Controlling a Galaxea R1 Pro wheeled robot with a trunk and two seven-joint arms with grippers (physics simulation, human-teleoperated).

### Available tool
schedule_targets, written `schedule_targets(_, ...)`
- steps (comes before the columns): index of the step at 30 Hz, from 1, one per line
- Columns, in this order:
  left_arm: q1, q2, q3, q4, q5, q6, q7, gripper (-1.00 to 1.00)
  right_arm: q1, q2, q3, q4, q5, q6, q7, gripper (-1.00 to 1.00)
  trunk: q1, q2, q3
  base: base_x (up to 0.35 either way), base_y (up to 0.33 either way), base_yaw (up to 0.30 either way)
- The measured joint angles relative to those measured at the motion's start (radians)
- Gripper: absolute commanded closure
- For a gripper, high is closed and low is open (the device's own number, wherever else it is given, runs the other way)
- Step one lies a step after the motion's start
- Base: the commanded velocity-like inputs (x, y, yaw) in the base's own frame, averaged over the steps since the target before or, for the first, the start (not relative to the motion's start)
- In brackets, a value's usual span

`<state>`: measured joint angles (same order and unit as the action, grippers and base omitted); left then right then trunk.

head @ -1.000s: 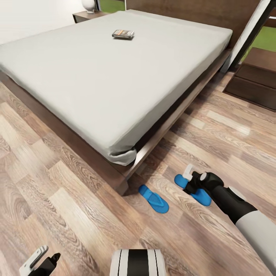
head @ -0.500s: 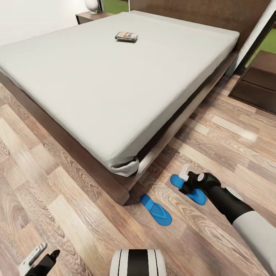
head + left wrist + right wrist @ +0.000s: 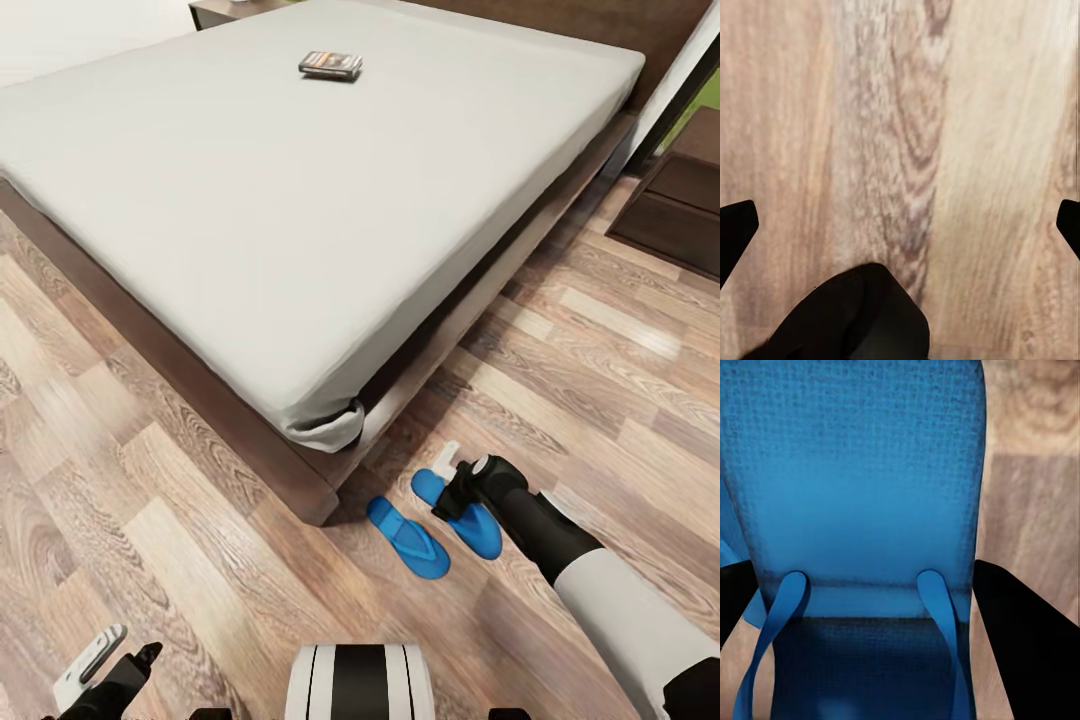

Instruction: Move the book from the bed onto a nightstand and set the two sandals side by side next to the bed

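Pale wood-plank floor (image 3: 150, 520) is spreading across the near scene, its grain showing close up. A white wall (image 3: 60, 30) is standing far left.

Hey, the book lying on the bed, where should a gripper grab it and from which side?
The book lies flat on the bed, well in from the edges. It looks thin, so come straight down and pinch it across its short width, probably sinking the fingers slightly into the mattress.
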<state>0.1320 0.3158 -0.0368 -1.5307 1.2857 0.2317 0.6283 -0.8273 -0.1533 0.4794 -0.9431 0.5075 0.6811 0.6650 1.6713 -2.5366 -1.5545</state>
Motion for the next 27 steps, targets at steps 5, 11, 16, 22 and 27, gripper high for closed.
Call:
schedule_targets(5,0.000,0.000,-0.002,-0.017,-0.003,0.000,0.002,-1.00,0.000,-0.002,-0.002,-0.007,0.001,-0.009,-0.010,1.00,0.001,0.000,-0.008,0.000,0.000,0.067)
schedule_targets(11,0.000,0.000,-0.001,-0.024,0.000,0.001,0.003,-1.00,-0.001,-0.007,-0.003,-0.010,0.002,-0.013,-0.052,1.00,0.004,-0.002,-0.031,0.000,0.000,0.006)
schedule_targets(16,0.001,0.005,0.000,-0.042,0.000,0.003,0.003,-1.00,-0.022,-0.012,-0.004,-0.010,0.007,-0.013,-0.056,1.00,0.006,-0.003,-0.050,0.000,0.000,0.001)
schedule_targets(22,-0.026,0.021,0.055,-0.071,-0.002,0.138,0.007,-1.00,-0.055,-0.013,-0.004,-0.009,0.007,-0.011,-0.055,1.00,0.009,-0.004,-0.073,0.000,0.000,0.000)
schedule_targets(27,-0.131,0.021,0.159,-0.076,-0.004,0.325,0.006,-1.00,-0.063,-0.013,-0.005,-0.007,0.007,-0.012,-0.055,1.00,0.011,-0.006,-0.093,0.000,0.000,0.000)
